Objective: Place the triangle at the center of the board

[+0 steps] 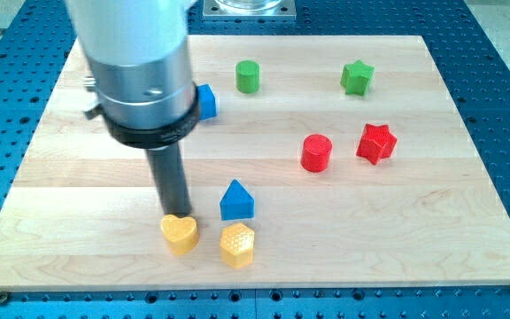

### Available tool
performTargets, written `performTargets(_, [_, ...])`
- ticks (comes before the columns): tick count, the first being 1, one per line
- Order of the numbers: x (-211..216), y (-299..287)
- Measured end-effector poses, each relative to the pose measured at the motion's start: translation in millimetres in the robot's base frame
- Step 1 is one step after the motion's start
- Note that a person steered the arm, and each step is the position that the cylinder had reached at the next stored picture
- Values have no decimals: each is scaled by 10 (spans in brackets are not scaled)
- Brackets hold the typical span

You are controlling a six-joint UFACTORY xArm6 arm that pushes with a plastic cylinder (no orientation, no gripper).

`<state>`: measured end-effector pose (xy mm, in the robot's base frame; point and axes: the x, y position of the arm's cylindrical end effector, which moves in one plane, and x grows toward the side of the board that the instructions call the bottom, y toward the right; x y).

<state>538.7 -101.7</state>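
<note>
The blue triangle block [236, 201] sits on the wooden board [414, 230], a little left of and below the board's middle. My tip [176, 215] is down at the board just left of the triangle, with a small gap between them. Its end meets the top edge of the yellow heart [179, 235], which lies directly below it. A yellow hexagon [237, 245] lies right under the triangle, close to it or touching.
A blue block [207, 102] is partly hidden behind the arm's grey housing [140, 71] at upper left. A green cylinder [248, 77] and green star [357, 77] lie near the top. A red cylinder [316, 152] and red star [376, 143] lie right of centre.
</note>
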Motion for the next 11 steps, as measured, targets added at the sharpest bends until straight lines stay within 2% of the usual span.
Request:
performTargets(1, [115,-43])
performTargets(3, [176,1057])
performTargets(4, [-122,1033])
performTargets(5, [-242,938])
performTargets(7, [-212,1274])
performTargets(8, [-391,1104])
performTargets(10, [-1220,448])
performTargets(11, [-767,774])
